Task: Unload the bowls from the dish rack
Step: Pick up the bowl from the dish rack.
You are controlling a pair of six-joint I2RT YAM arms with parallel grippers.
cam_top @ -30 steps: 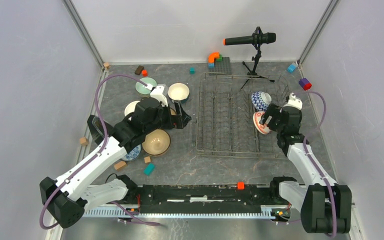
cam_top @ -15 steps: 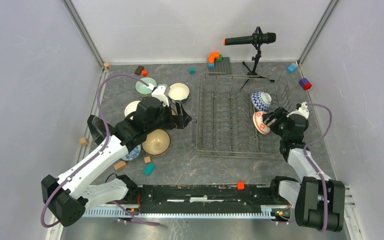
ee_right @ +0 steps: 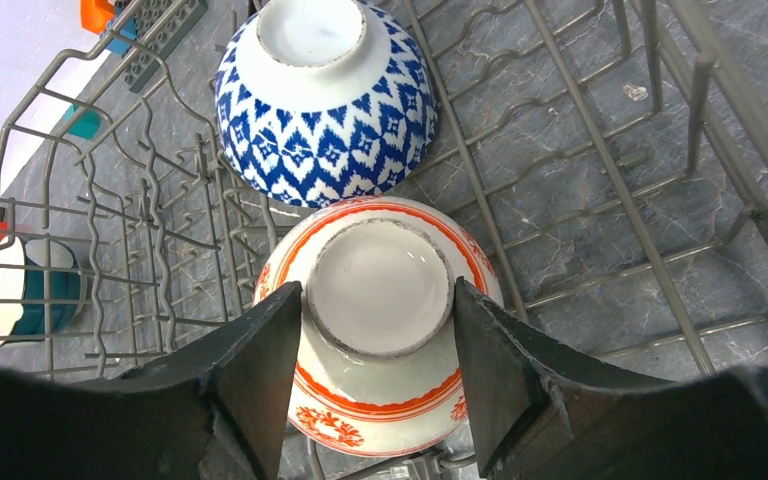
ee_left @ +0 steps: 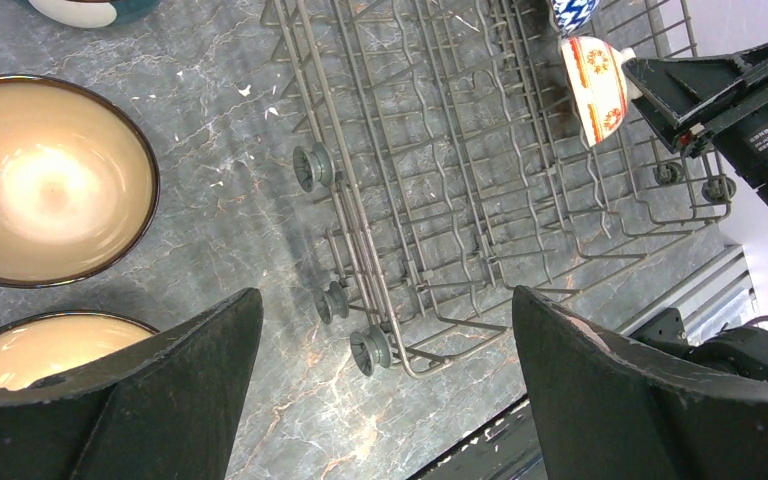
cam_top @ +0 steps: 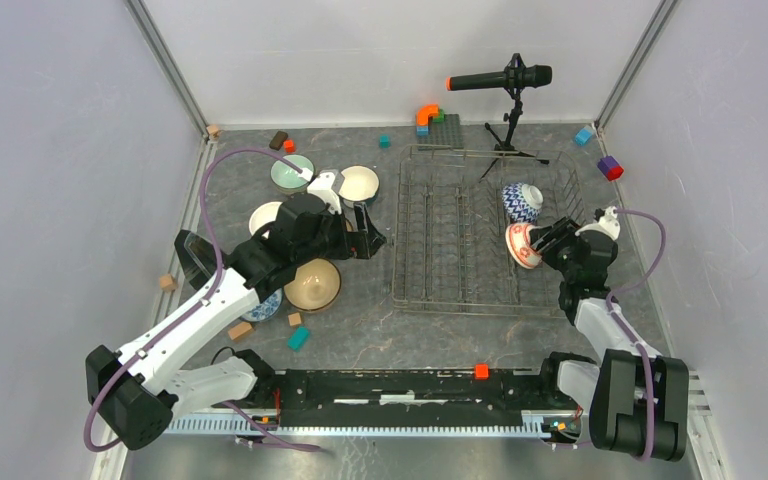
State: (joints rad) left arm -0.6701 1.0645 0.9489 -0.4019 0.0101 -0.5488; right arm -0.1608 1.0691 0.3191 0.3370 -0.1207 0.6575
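Observation:
The wire dish rack [cam_top: 430, 270] holds two bowls on edge at its right side: a blue-white zigzag bowl [cam_top: 522, 201] and a red-white bowl [cam_top: 518, 245]. My right gripper [ee_right: 378, 300] is closing on the red-white bowl [ee_right: 380, 380], one finger on each side of its foot ring, with the blue-white bowl [ee_right: 325, 110] just beyond. My left gripper [ee_left: 385, 300] hangs open and empty beside the rack's [ee_left: 430, 180] left edge. Several bowls stand on the table to the left, among them a pale green one [cam_top: 291, 172], a cream one [cam_top: 358, 184] and a brown one [cam_top: 312, 284].
A microphone on a tripod [cam_top: 505, 80] stands behind the rack. A grey studded plate [cam_top: 445, 130] lies at the back. Toy blocks are scattered about, such as a teal block [cam_top: 299, 338] and a purple block [cam_top: 610, 167]. Walls close in both sides.
My right gripper dropped nearer to the red-white bowl and its fingers closed in on the bowl's foot. The left arm shifted only slightly, its jaws still wide.

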